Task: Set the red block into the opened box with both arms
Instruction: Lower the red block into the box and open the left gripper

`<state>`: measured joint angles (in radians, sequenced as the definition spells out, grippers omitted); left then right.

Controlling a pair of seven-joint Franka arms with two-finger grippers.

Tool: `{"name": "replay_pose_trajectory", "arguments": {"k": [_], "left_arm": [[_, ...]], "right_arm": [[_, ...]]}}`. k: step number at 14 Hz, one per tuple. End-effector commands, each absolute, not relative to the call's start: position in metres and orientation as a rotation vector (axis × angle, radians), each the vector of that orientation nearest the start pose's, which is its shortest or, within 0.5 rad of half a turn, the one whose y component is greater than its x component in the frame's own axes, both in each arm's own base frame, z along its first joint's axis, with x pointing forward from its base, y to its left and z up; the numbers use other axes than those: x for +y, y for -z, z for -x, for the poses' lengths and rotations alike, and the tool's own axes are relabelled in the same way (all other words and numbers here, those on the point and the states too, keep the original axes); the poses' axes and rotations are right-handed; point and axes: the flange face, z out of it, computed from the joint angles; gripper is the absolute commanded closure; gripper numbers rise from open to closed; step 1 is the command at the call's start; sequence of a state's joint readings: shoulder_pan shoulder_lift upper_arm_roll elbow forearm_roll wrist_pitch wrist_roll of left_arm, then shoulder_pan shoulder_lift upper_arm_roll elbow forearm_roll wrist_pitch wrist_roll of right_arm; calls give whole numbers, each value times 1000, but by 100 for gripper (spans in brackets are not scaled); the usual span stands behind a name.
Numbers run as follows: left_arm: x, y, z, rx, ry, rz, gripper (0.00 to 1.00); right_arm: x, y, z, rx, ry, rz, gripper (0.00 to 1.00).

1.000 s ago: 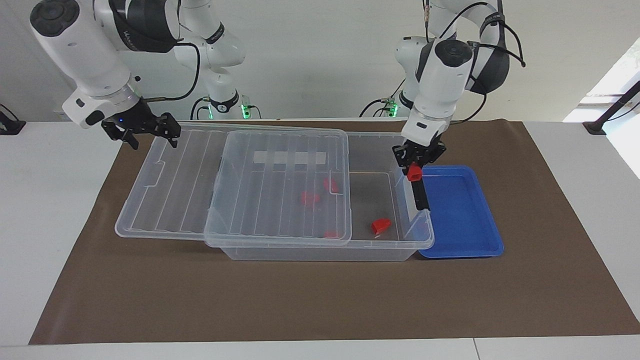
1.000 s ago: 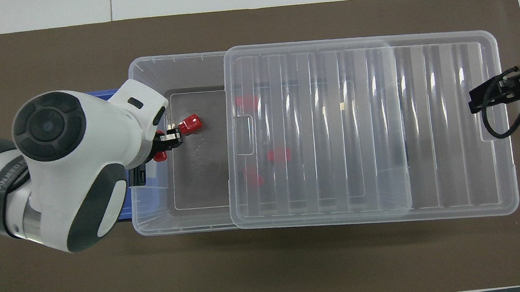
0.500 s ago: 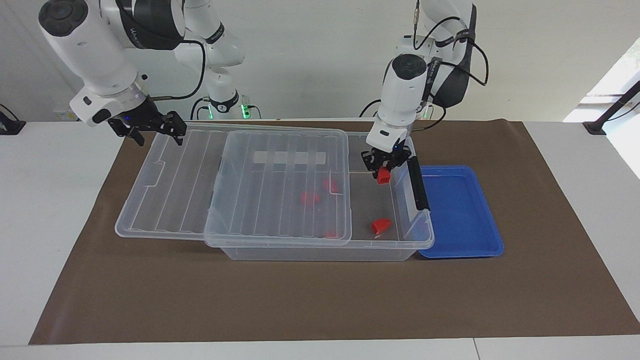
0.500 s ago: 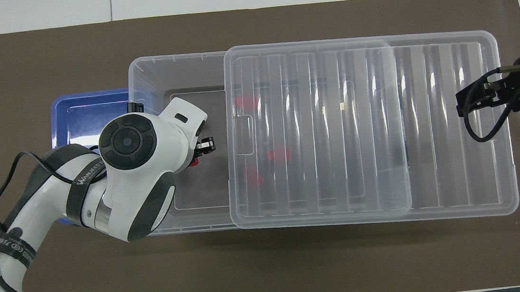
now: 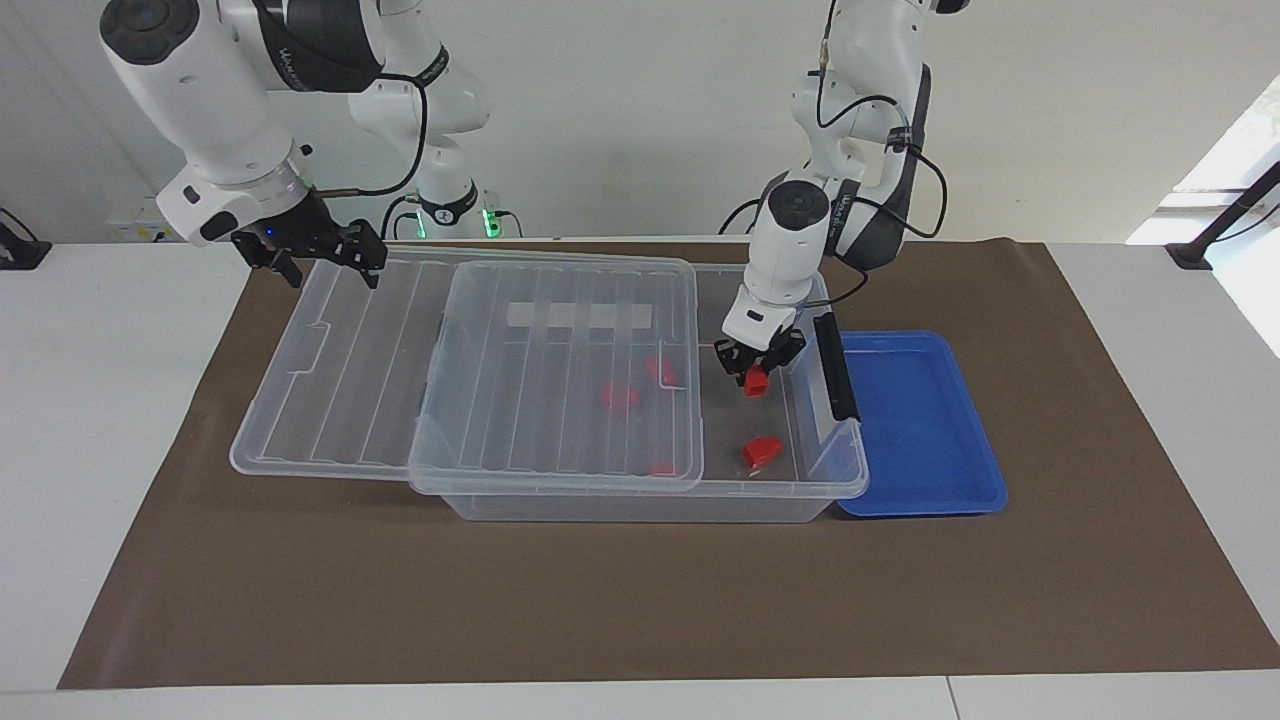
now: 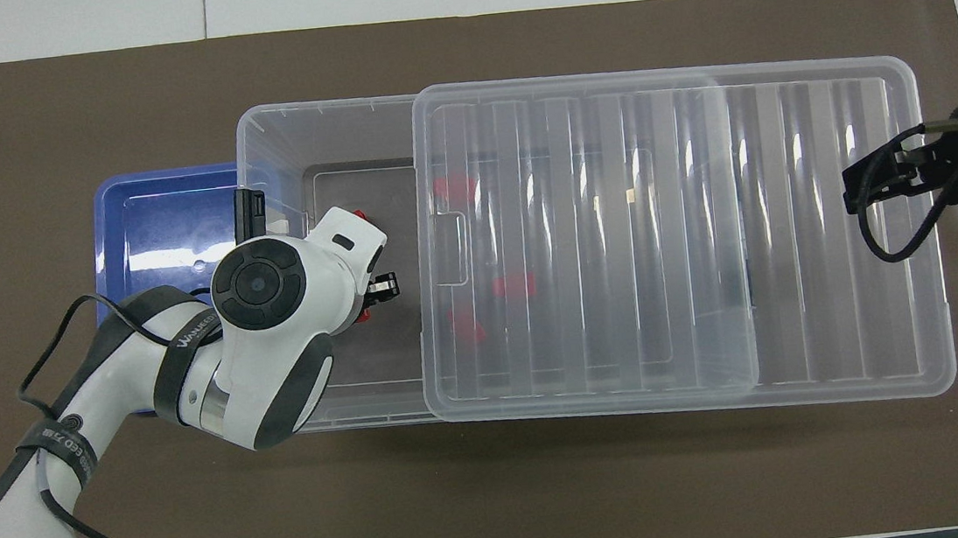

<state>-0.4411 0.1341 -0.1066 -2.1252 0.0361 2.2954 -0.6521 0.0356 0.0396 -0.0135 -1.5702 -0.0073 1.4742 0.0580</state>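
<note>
Pinching the red block [image 5: 755, 381] between its closed fingertips, the left gripper [image 5: 757, 362] hangs over the uncovered end of the box [image 5: 640, 492], the block clear of the floor and inside the line of the rim. By its look the block is light, rigid plastic with smooth faces, so it should neither deform nor need much force; its flat sides give the surest hold, the narrow step on top a poorer one, and when released it may bounce or skid a little on the hard floor of the box. Just below and slightly farther from the robots, another red piece [image 5: 762, 452] lies on the bare floor, and more red pieces [image 5: 621, 397] show through the clear lid [image 5: 470, 360], which is slid toward the right arm's end and covers most of the opening. The black latch handle [image 5: 836, 366] stands on the rim just beside the left gripper, and the lid's edge is on its other flank, so the free gap is narrow. A blue tray [image 5: 925, 500] sits against the box at the left arm's end. Over the lid's overhanging corner, the right gripper [image 5: 322, 255] waits with its fingers spread, holding nothing.
</note>
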Motion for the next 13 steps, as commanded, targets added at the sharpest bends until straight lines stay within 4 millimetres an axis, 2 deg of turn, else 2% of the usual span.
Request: {"name": "replay_pose_trajectory", "arguments": {"k": [1, 4, 5, 6, 10, 13], "left_arm": [[-291, -333, -477, -130, 57, 3137, 100], [-298, -327, -475, -115, 57, 3140, 100], [-299, -327, -475, -116, 60, 3140, 53], [-299, -327, -476, -123, 56, 3138, 1], [-300, -345, -480, -125, 86, 3147, 0], [-298, -374, -486, -138, 81, 3138, 0]], "right_arm": [[10, -599, -553, 80, -193, 3147, 0], [10, -599, -553, 82, -195, 3147, 0], [10, -599, -553, 82, -195, 3147, 0], [10, -598, -553, 82, -198, 3146, 0], [11, -597, -554, 80, -197, 3151, 0], [10, -597, -554, 83, -198, 3150, 0]]}}
